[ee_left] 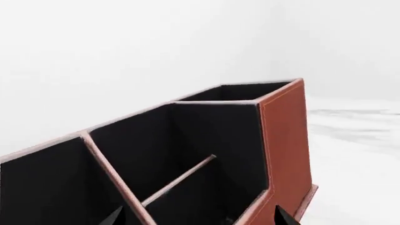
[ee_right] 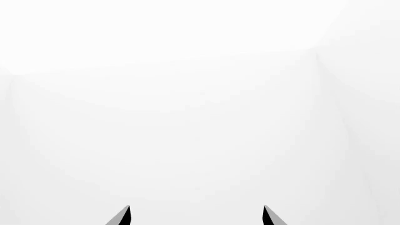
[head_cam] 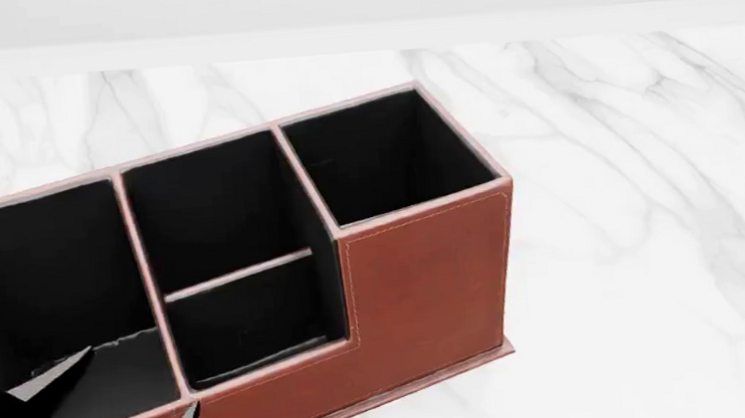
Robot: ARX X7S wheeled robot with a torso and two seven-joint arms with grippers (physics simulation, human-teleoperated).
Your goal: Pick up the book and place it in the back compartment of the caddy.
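Note:
The caddy [head_cam: 418, 275], reddish-brown with black lining and pale stitching, fills the left and middle of the head view. It also stands close in front of the left wrist camera [ee_left: 287, 136]. Low in its left-end compartment I see only its dark floor; no book is in view. My left gripper [head_cam: 142, 377] hangs open over that compartment's front corner. Between its fingertips [ee_left: 198, 215] I see only caddy lining and rims. My right gripper [ee_right: 196, 213] is open and empty against plain white, and is out of the head view.
The caddy stands on a white marble tabletop [head_cam: 638, 198], which runs to the right and behind it up to a pale wall. The caddy's tallest compartment [head_cam: 388, 158] is at its right end.

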